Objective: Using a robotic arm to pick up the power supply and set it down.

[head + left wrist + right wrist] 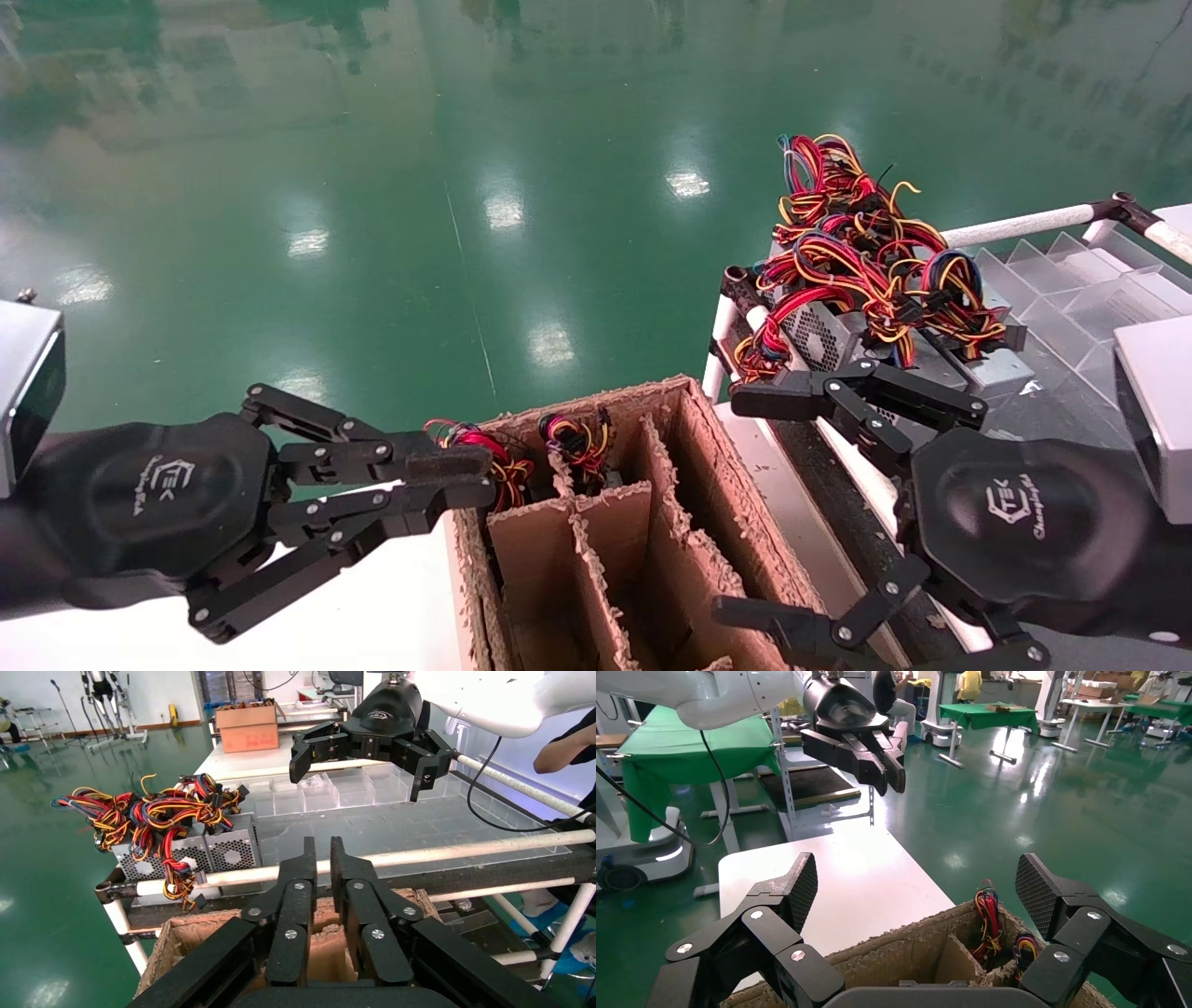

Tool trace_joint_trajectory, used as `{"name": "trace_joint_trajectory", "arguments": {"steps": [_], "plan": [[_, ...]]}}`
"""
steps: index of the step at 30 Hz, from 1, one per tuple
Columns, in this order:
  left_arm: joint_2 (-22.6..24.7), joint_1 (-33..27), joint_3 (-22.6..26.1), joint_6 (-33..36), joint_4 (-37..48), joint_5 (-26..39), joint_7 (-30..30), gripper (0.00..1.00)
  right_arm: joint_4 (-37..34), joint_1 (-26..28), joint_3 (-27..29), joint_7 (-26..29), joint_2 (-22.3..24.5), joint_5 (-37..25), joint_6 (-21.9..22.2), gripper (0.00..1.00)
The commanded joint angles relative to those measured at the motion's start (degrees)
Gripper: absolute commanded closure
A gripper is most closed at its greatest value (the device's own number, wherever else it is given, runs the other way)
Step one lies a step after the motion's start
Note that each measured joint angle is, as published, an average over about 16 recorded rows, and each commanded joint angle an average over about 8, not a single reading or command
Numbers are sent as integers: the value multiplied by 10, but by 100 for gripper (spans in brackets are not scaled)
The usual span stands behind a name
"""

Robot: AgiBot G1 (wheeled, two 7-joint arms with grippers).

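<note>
Several grey power supplies (838, 326) with red, yellow, black and blue wires are piled on the rack at the back right; the left wrist view shows them too (190, 853). Two more wire bundles (484, 457) stick out of the far compartments of the brown cardboard divider box (689, 559). My right gripper (745, 505) hangs open over the box's right side, just in front of the pile, and holds nothing; its pads (800, 888) are spread wide. My left gripper (466, 480) is shut and empty at the box's far left corner, fingers (309, 860) almost together.
A white table (372, 606) lies left of the box. White tube rails (1024, 222) frame the rack, with clear plastic divider trays (1071, 289) to the right of the pile. Green floor lies beyond. A person's arm (562, 748) shows at the rack's far side.
</note>
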Motion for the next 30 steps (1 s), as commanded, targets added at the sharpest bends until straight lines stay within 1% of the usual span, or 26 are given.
{"name": "trace_joint_trajectory", "arguments": {"steps": [1,8,9,16,22,25,30], "plan": [[0,0,0,0,0,0,0,90,0,0,0,0,0,0,0,0],[0,0,0,0,0,0,0,3,1,0,0,0,0,0,0,0],[0,0,0,0,0,0,0,0,1,0,0,0,0,0,0,0],[0,0,0,0,0,0,0,0,-6,3,-3,3,0,-8,5,0],[0,0,0,0,0,0,0,0,-30,24,-17,12,-12,-44,27,0],[0,0,0,0,0,0,0,0,-53,43,-31,19,-32,-68,39,0],[0,0,0,0,0,0,0,0,-116,93,-67,29,-88,-113,42,0]]}}
